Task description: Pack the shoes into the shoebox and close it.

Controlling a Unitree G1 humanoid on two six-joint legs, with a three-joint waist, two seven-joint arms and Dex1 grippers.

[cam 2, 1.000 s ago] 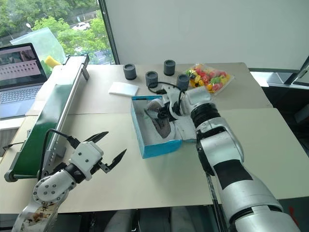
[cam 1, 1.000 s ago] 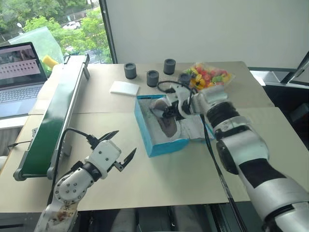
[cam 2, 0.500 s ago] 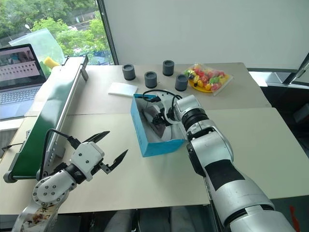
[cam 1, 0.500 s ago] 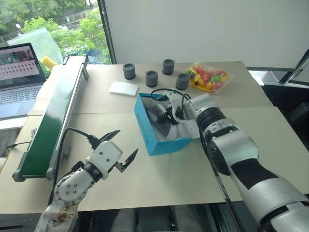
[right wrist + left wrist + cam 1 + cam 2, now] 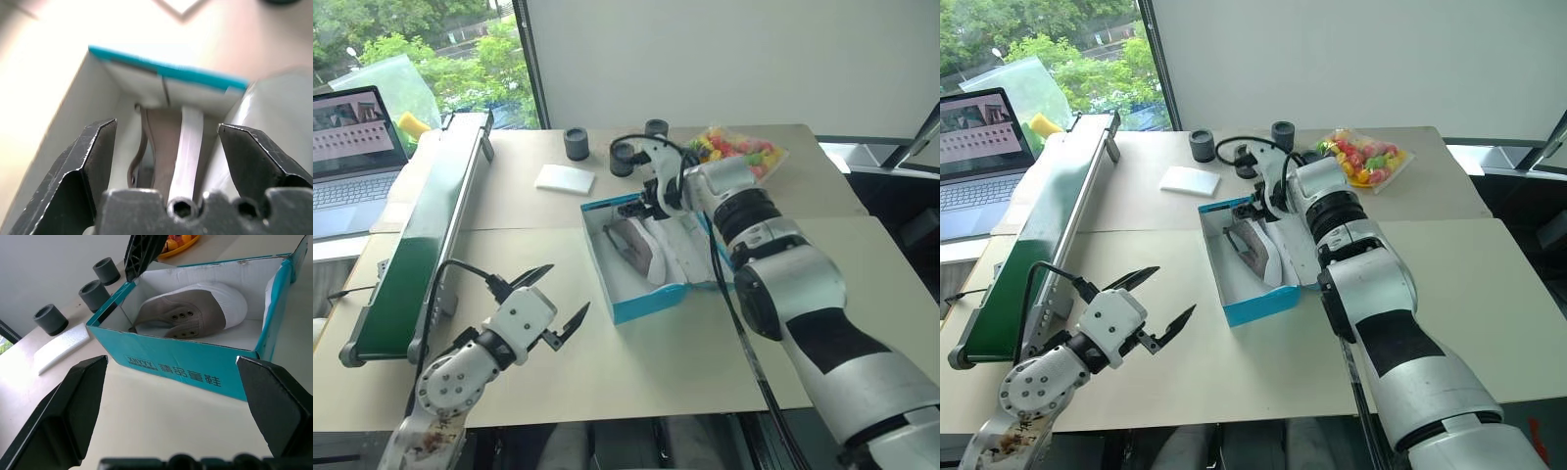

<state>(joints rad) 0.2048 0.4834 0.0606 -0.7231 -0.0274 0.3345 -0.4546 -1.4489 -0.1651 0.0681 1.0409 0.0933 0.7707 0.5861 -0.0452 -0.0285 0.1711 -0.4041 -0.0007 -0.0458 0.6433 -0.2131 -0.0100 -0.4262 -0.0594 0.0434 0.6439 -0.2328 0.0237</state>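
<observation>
The teal shoebox point(image 5: 651, 304) stands open in the middle of the table, white inside. A grey-beige shoe point(image 5: 631, 243) with a whitish toe lies in it, also seen in the left wrist view as the shoe point(image 5: 190, 311) behind the box's teal side point(image 5: 181, 372). My right gripper point(image 5: 641, 203) hovers just above the box's far end, open, with nothing between its fingers; its wrist view looks down past them at the shoe point(image 5: 159, 132) and the box's end wall point(image 5: 166, 71). My left gripper point(image 5: 563, 313) is open and level, well short of the box's near-left side.
A long green conveyor point(image 5: 421, 235) runs along the left, with a laptop point(image 5: 352, 147) beyond it. Behind the box are dark cylinders point(image 5: 576, 143), a white foam pad point(image 5: 565, 177) and a plate of coloured pieces point(image 5: 744, 149). Bare tabletop lies in front of the box.
My right gripper has opened, let go of the shoe and risen out of the box. The shoe now lies inside by itself. The left arm has stayed put.
</observation>
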